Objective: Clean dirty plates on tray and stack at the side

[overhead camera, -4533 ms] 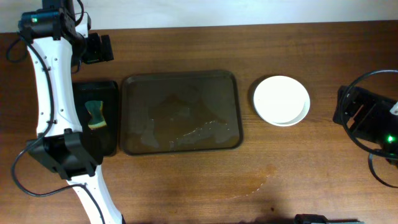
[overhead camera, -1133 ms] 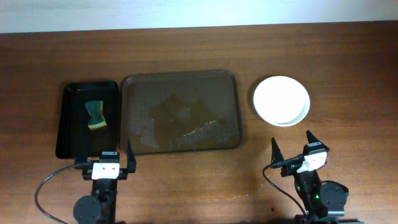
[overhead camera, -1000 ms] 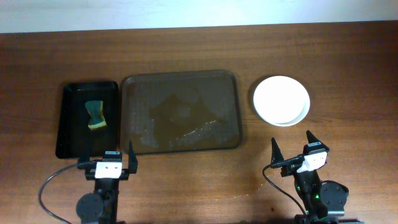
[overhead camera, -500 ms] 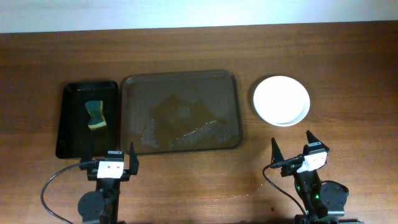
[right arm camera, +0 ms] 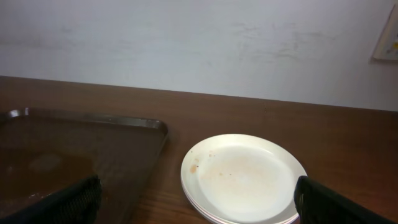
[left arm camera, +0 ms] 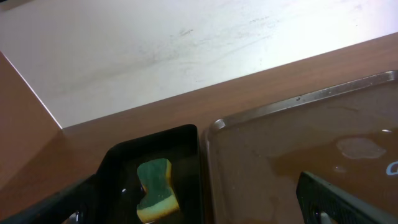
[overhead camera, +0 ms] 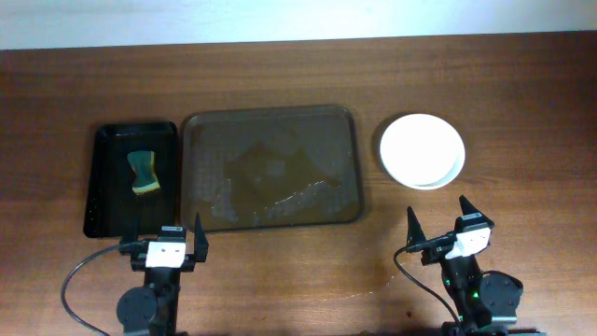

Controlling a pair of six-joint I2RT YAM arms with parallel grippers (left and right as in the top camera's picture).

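The white plates stand in one stack on the table, right of the dark brown tray. In the right wrist view the top plate shows a few faint brown specks. The tray holds no plates, only wet smears; its rim shows in the left wrist view and the right wrist view. My left gripper is open and empty at the front, below the tray's left end. My right gripper is open and empty in front of the plate stack.
A smaller black tray lies left of the brown tray and holds a green and yellow sponge, also seen in the left wrist view. A wet streak marks the table near the front.
Both arms have come down from over the table to the front edge. Over the last second the left gripper has shifted slightly right; the right has not moved.
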